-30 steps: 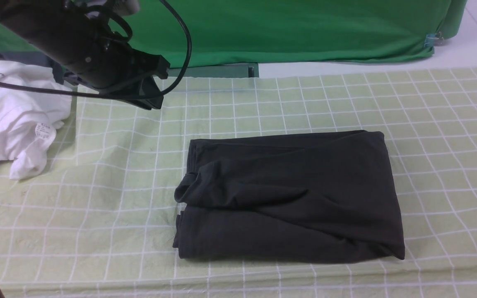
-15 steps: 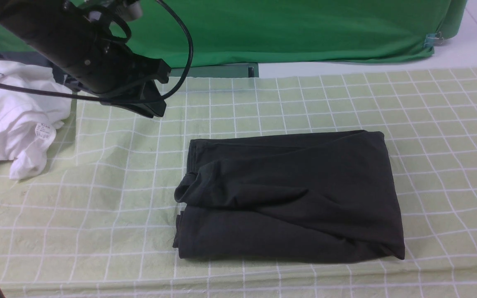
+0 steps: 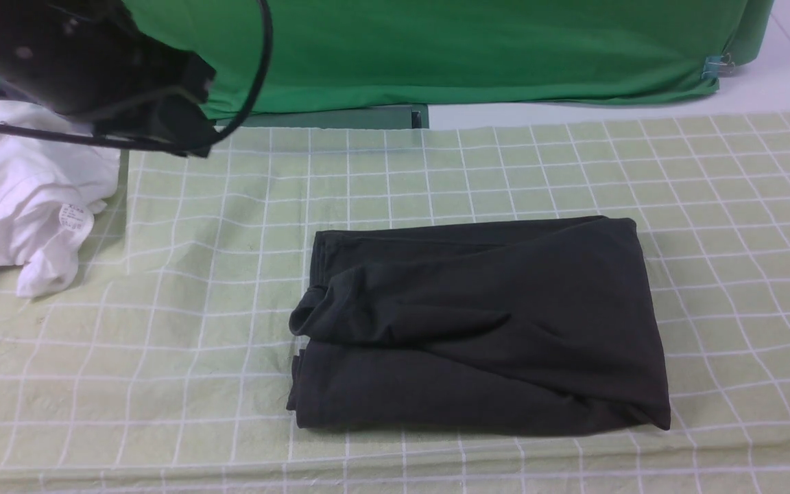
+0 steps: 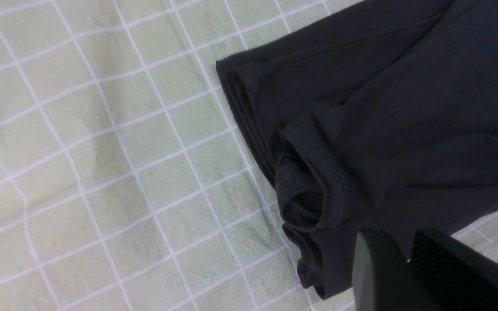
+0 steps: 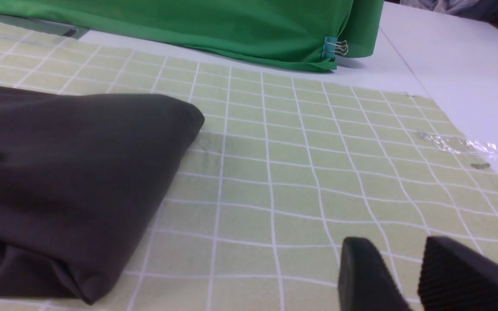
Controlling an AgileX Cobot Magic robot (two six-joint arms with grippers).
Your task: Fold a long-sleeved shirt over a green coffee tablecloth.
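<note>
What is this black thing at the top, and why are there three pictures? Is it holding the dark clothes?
That black thing is a robot's left arm. One camera looks forward over the table; two more sit on the robot's wrists. A folded long-sleeved shirt lies on the green coffee tablecloth, and a white garment lies at the left edge. Behind hangs a green fabric. The left gripper and the right gripper each show two black fingers with a small gap. Neither holds anything.
</note>
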